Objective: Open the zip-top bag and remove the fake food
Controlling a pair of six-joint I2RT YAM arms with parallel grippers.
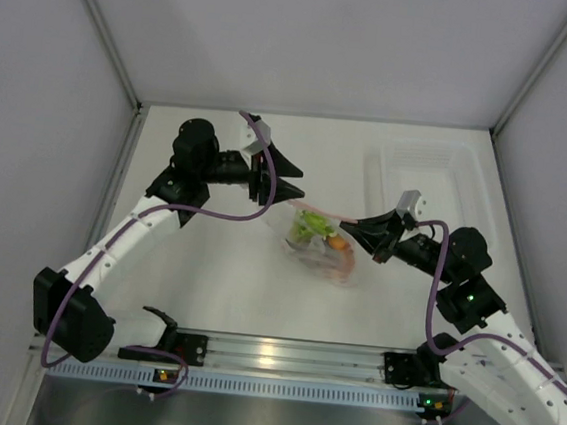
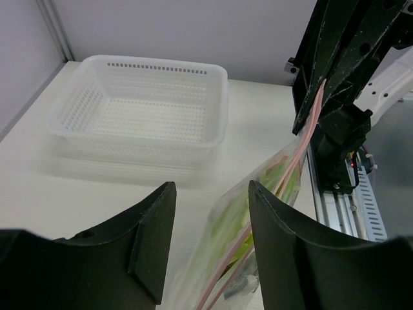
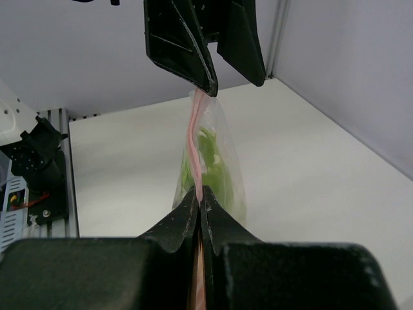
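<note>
— White tabletop [image 1: 207, 276], pale grey walls [image 1: 330, 46] on three sides. What sits nearest?

— A ribbed aluminium rail [image 1: 280, 353] runs along the near edge. It lies well nearer than the translucent white perforated plastic basket [image 2: 161, 62], which stands at the far right, close to the wall.

— And the grippers?

— Both meet at a spot just left of the basket and a little nearer than it. The right gripper [image 3: 200, 197] has its black jaws pressed together on the pink-red zip strip [image 3: 193, 129] of the small, clear, crinkly zip-top bag [image 1: 324, 257]. It pinches the end of the strip closest to the basket.

— The other one?

— The left gripper [image 2: 211, 194] is at the strip's opposite end, farther from the basket. Its jaws stand apart with a moderate gap, and the bag's top edge runs into that gap. In the right wrist view the strip meets the tip of one finger [image 3: 193, 51]. Nothing is clamped there.

— So where is the bag?

— It is held by the right gripper alone, left of the basket, with the strip uppermost and the pouch hanging below it. Whether its bottom touches the tabletop I can't tell.

— Contents?

— The fake food [image 1: 319, 238] is inside. A yellow-green leek-like piece [image 1: 309, 227] and an orange piece [image 1: 336, 244] show through the plastic.
</note>
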